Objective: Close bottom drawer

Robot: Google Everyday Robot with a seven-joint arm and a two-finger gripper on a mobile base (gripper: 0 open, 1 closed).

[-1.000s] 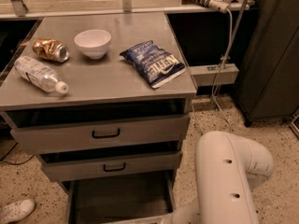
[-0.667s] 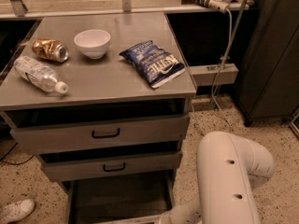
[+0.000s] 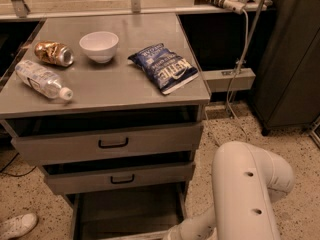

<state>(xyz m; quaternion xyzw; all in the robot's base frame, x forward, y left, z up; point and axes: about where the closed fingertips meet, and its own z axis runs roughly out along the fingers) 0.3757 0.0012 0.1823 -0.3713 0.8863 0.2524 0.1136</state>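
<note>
The bottom drawer (image 3: 129, 211) is the lowest of three grey cabinet drawers. It is pulled far out, and its long shallow tray shows dark and empty. A pale strip of its front edge (image 3: 142, 234) shows at the frame's bottom; its handle is out of view. My white arm (image 3: 245, 194) stands at the lower right, and its lower link (image 3: 192, 229) reaches left to the drawer's front right corner. My gripper is below the frame's bottom edge and not in view.
The middle drawer (image 3: 120, 179) and top drawer (image 3: 112, 144) stand slightly open. On the cabinet top lie a white bowl (image 3: 99, 45), a blue chip bag (image 3: 165, 67), a crushed can (image 3: 53, 53) and a water bottle (image 3: 42, 79). A shoe (image 3: 15, 225) is at the lower left and a dark cabinet (image 3: 295, 59) at the right.
My arm's lower link has edged a little to the left along the bottom drawer's front. The drawer itself looks about as far out as before.
</note>
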